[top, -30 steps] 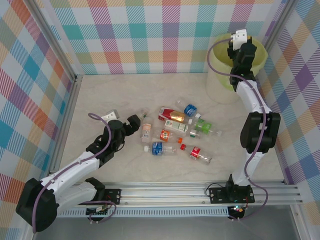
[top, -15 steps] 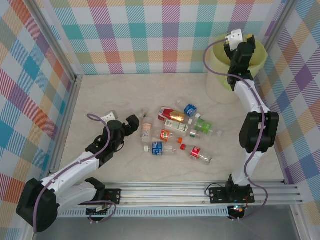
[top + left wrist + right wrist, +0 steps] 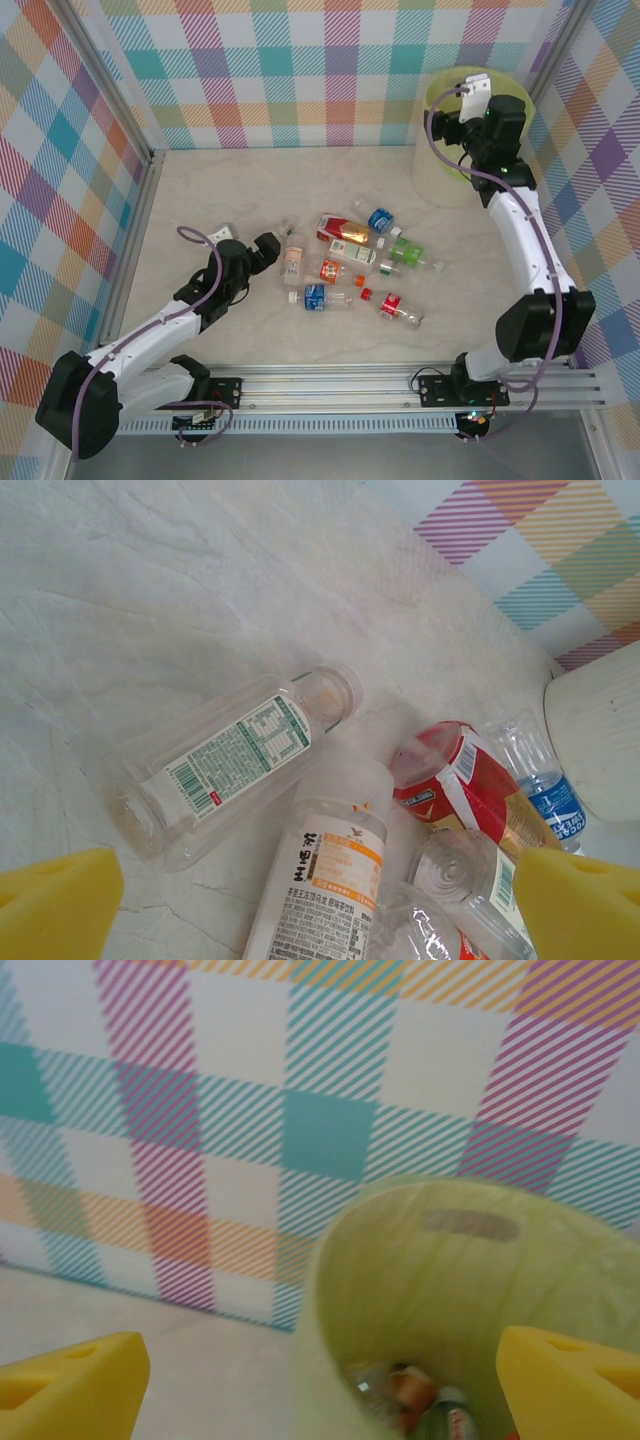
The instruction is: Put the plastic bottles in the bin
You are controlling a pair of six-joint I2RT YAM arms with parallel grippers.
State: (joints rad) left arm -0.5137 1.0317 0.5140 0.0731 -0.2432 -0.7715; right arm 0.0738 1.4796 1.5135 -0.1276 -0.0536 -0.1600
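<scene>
A: Which step is in hand?
B: Drop-off, it is judged: the right gripper (image 3: 320, 1380) is held over the bin (image 3: 440, 185), pads spread, nothing gripped
A: And next?
B: The plastic bottles (image 3: 350, 260) are clustered on the table (image 3: 200, 190). The left gripper (image 3: 268, 248), wide open, is aimed at a clear bottle (image 3: 230, 765) — lowering and closing are called for

The bin (image 3: 432, 185) stands behind and right of the plastic bottles (image 3: 350, 252).

Marbled table (image 3: 230, 190): plastic bottles (image 3: 350, 256) scattered mid-table, bin (image 3: 438, 185) far right.
</scene>
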